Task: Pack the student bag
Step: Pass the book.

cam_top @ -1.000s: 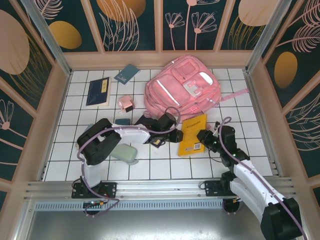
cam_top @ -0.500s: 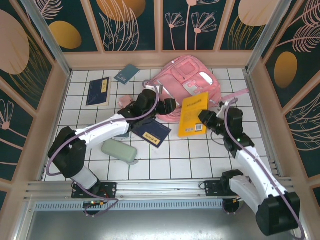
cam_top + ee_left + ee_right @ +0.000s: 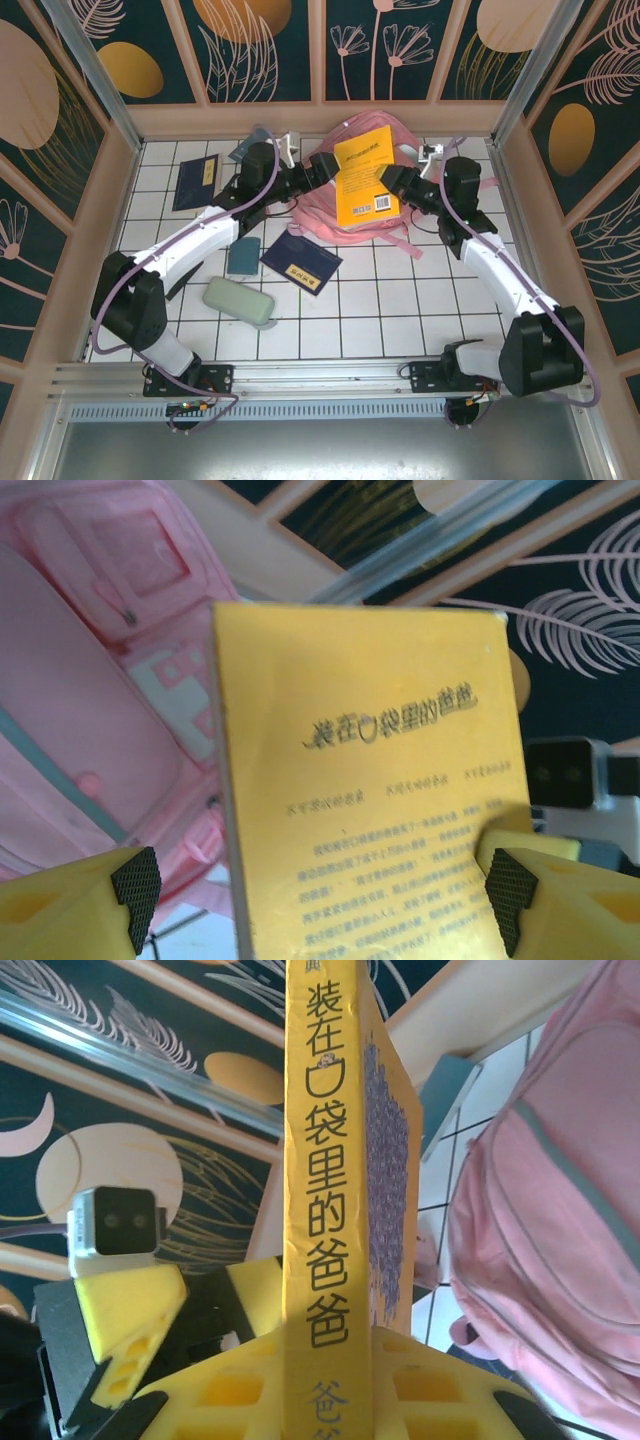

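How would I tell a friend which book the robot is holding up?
Start at the large pink fabric backpack at the back of the white tiled table. The yellow paperback book is up in the air over it; the dark blue books nearby lie flat.

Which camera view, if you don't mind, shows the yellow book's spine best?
Right wrist: the yellow book stands edge-on, spine lettering large and sharp. Left wrist shows its flat cover, blurred; top external shows the cover small.
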You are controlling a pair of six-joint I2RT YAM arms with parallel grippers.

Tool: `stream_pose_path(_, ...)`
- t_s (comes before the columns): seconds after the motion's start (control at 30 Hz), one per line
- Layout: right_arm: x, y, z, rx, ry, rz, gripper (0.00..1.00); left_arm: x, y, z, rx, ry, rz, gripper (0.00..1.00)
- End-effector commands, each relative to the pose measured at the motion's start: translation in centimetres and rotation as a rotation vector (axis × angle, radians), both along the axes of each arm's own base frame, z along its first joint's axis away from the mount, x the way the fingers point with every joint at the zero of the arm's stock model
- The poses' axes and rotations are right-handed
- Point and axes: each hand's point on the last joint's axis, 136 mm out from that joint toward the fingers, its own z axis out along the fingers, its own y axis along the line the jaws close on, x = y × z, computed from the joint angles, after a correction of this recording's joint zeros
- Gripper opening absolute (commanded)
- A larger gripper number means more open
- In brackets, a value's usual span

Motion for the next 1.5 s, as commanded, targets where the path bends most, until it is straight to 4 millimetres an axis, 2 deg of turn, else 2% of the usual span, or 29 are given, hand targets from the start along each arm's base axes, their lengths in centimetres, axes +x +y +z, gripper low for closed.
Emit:
stream_pose_path(0.0,-0.7,1.2,6.0,0.122,-0.181,0.113,0.0,-1.3,-0.6,1.6,-0.117,0.011,-0.118,0.86)
stream_pose_path(0.13,-0.3,1.5,5.9,0.185,-0.172,0.105,0.0,-1.8,-0.4,0.9,-0.197,0.048,-0.194,0.81)
stream_pose_path(0.27,0.0,2.0,5.9,0.253,-0.166,0.127,0.0,-2.6,0.1,1.7,-0.272,0.027,-0.224,0.8)
stream_pose_path(0.4,0.1,3.4,6.6,0.305,-0.174,0.189,0.0,-2.9,-0.5,2.3,-0.346,0.036,-0.277,0.78)
stream_pose_path(0.53,0.4,5.2,6.3,0.301,-0.151,0.246,0.0,-2.9,-0.8,4.2,-0.385,-0.001,-0.308,0.71)
stream_pose_path(0.6,0.6,5.6,5.8,0.287,-0.137,0.249,0.0,-2.8,-0.7,4.9,-0.388,-0.022,-0.307,0.64)
stream_pose_path(0.7,1.1,5.3,4.9,0.266,-0.121,0.235,0.0,-2.8,-0.5,5.4,-0.392,-0.035,-0.295,0.46)
stream_pose_path(0.87,1.5,5.4,3.6,0.223,-0.094,0.274,0.0,-2.0,-0.2,5.5,-0.4,-0.024,-0.246,0.02)
stream_pose_path(0.9,1.6,5.5,3.4,0.206,-0.091,0.28,0.0,-1.8,-0.1,5.3,-0.395,-0.02,-0.237,0.0)
stream_pose_path(0.93,1.7,5.5,3.1,0.178,-0.089,0.28,0.06,-1.7,-0.1,5.2,-0.385,-0.019,-0.229,0.0)
stream_pose_path(0.97,2.1,5.4,2.5,0.138,-0.078,0.267,0.24,-1.5,0.0,5.0,-0.37,-0.019,-0.22,0.0)
stream_pose_path(1.0,2.4,5.3,1.9,0.093,-0.07,0.249,0.33,-1.2,0.1,4.8,-0.354,-0.013,-0.206,0.0)
stream_pose_path(1.07,3.2,4.6,0.5,-0.019,-0.055,0.189,0.49,-0.8,1.1,4.4,-0.323,-0.008,-0.164,0.0)
stream_pose_path(1.1,3.6,4.3,-0.2,-0.073,-0.047,0.16,0.53,-0.5,1.6,4.2,-0.308,-0.011,-0.144,0.0)
stream_pose_path(1.27,5.4,2.7,-3.6,-0.306,-0.02,0.044,0.57,0.6,5.4,2.1,-0.19,0.01,-0.024,0.0)
stream_pose_path(1.47,7.6,3.4,-9.0,-0.614,0.0,-0.034,0.56,1.2,10.3,-0.6,-0.047,0.043,0.126,0.0)
